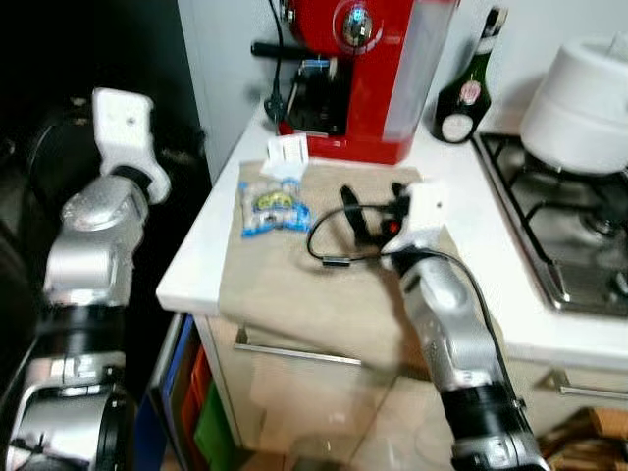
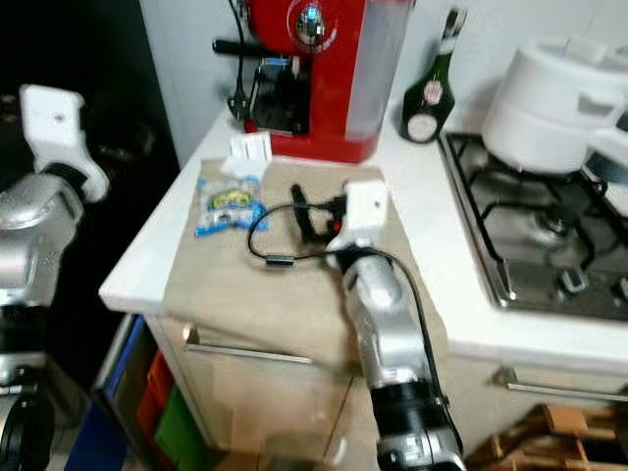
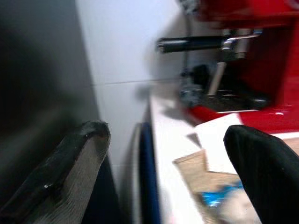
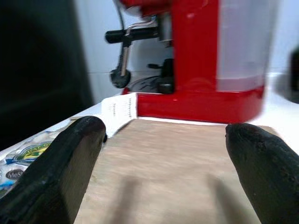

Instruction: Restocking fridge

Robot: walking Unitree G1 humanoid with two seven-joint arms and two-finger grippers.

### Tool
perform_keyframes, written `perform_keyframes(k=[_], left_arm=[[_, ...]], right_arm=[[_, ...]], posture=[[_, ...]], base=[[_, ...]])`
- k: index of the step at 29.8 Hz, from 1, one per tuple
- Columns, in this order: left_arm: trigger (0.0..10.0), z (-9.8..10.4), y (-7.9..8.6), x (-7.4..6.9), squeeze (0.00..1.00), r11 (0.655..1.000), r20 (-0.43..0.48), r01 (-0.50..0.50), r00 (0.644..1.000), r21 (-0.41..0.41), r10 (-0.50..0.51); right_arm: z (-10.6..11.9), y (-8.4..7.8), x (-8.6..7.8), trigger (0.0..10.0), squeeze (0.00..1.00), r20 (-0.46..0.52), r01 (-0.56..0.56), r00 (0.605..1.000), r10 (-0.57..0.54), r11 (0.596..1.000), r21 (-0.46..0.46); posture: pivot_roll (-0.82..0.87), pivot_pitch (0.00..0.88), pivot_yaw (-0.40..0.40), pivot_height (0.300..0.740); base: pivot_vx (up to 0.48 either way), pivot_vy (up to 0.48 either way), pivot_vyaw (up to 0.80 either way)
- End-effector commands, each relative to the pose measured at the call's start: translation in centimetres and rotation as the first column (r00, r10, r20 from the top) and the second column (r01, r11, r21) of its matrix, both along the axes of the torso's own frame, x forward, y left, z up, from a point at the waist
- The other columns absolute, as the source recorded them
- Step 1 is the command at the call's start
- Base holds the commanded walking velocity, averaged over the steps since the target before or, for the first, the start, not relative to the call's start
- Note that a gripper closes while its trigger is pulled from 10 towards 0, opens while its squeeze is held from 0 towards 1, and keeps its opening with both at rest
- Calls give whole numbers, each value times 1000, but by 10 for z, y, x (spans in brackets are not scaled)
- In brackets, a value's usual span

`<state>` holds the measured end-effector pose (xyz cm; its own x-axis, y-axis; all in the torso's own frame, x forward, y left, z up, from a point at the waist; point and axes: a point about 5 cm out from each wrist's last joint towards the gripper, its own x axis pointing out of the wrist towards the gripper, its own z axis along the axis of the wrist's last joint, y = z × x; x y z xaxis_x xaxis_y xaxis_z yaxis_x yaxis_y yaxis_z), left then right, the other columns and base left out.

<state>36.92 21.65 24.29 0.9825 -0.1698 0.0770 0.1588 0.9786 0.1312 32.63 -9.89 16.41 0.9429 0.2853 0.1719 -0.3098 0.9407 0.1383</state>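
A clear packet [image 1: 272,206] with blue edges and a yellow-green label lies flat on a tan board [image 1: 294,285] at the near end of a white counter [image 1: 196,260], close to the board's left edge; at its 12 o'clock a white card [image 1: 287,152] rests just beside it, in front of a red coffee machine [image 1: 358,74] whose black handle juts toward 9 o'clock; the right gripper [image 1: 373,211] hovers low over the board at the packet's 3 o'clock, near but apart from it, its two black fingers [image 4: 74,158] spread wide with bare board between them and nothing held; a black cable [image 1: 329,245] loops from its wrist over the board; the left gripper [image 3: 168,172] is raised off the counter's left edge at the packet's 9 o'clock, before a dark surface, its fingers [image 3: 70,168] likewise spread apart and empty, the counter corner and a blur of the packet showing between them; at 2 o'clock from the packet a dark green bottle [image 1: 466,93] stands upright against the wall beside the machine; farther right, at 3 o'clock, a gas hob [image 1: 569,226] carries a white pot [image 1: 579,98]; below the counter, a drawer front with a metal handle [image 1: 294,351], and coloured bins [image 1: 201,402] by the floor at 7 o'clock.
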Motion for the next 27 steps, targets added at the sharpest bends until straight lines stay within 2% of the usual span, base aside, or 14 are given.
perform_keyframes(k=[1,5,6,10,14,15,22,27], left_arm=[[10000,8,-7,5,0,998,29,64,998,18,-64],[10000,5,-14,7,0,996,38,85,996,12,-85],[10000,1,-19,7,0,996,33,95,995,1,-95],[10000,-3,-21,8,0,995,23,99,995,-10,-99],[10000,-5,-14,10,0,998,12,62,998,11,-62],[10000,-5,-10,10,0,999,15,54,998,2,-54],[10000,-5,-10,10,0,999,15,54,998,2,-54],[10000,-14,3,0,0,995,35,45,998,-93,-42]], right_arm=[[4,-3,-5,10000,75,12,18,1000,-18,1000,-6],[2,-3,-5,10000,75,1,19,1000,-19,999,-50],[3,-1,-5,10000,75,-1,16,1000,-16,999,-51],[3,0,-7,10000,82,-2,10,1000,-10,999,-48],[1,3,-8,10000,82,-3,-12,1000,11,996,-85],[1,4,-9,10000,75,9,-22,1000,23,995,-98],[1,4,-9,10000,75,9,-22,1000,23,995,-98],[1,13,-6,10000,86,-9,-53,999,53,995,-83]], posture=[[-104,0,40,740],[-118,0,48,740],[-123,0,50,740],[-119,0,47,740],[-106,0,42,740],[-103,0,40,740],[-103,0,40,740],[-76,0,22,740]], base=[[0,0,0],[0,0,0],[0,0,-700],[0,0,-694],[0,0,-688],[0,0,0],[0,0,0],[0,384,-635]])
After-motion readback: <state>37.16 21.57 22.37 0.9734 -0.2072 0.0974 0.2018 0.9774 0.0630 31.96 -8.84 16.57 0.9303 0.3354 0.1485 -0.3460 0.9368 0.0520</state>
